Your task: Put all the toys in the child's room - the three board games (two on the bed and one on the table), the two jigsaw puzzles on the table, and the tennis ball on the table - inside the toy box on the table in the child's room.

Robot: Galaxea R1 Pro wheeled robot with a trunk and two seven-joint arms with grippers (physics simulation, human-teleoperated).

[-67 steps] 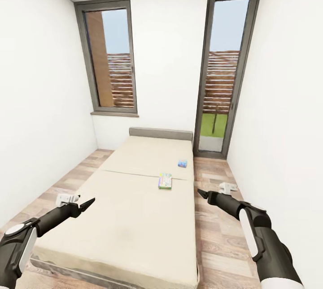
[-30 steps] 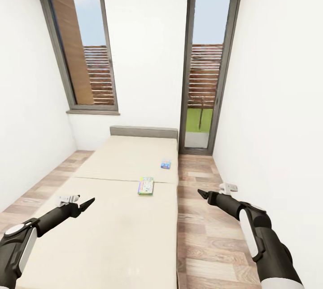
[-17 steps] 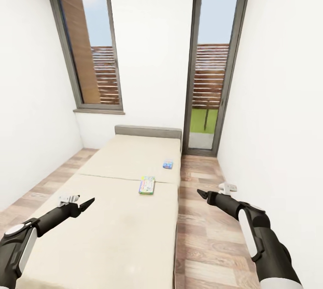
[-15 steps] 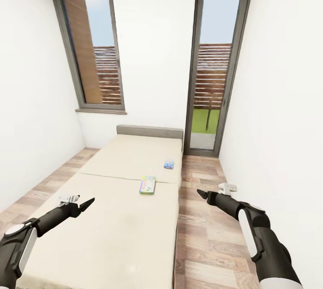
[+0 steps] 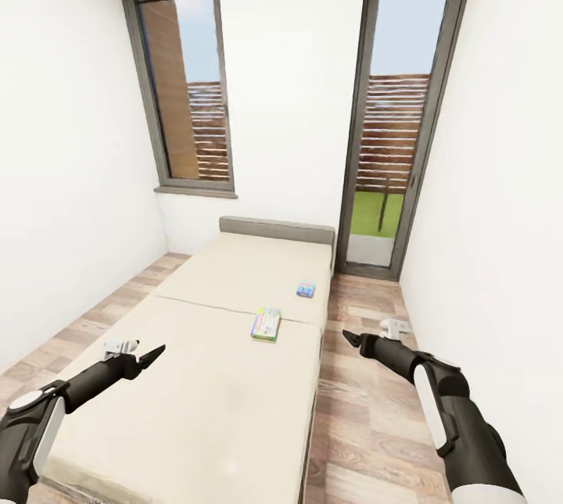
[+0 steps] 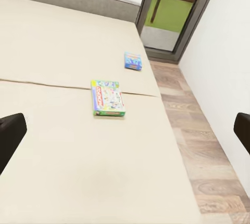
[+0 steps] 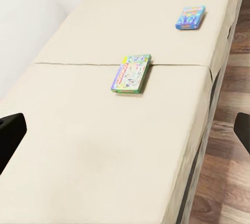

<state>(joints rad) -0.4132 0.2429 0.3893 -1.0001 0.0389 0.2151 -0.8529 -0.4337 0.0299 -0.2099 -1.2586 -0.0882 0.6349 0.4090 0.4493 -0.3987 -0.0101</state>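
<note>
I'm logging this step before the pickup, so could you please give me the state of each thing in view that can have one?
White-green game: flat on the bed, on the mattress seam, not held.
Blue game: flat on the bed, nearer the headboard, not held.
Left gripper: open, empty, over the bed.
Right gripper: open, empty, over the floor beside the bed.

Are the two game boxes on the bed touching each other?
Apart. The left wrist view shows bare bed mattress between the white-green board game and the blue board game, which lies nearer the headboard.
</note>
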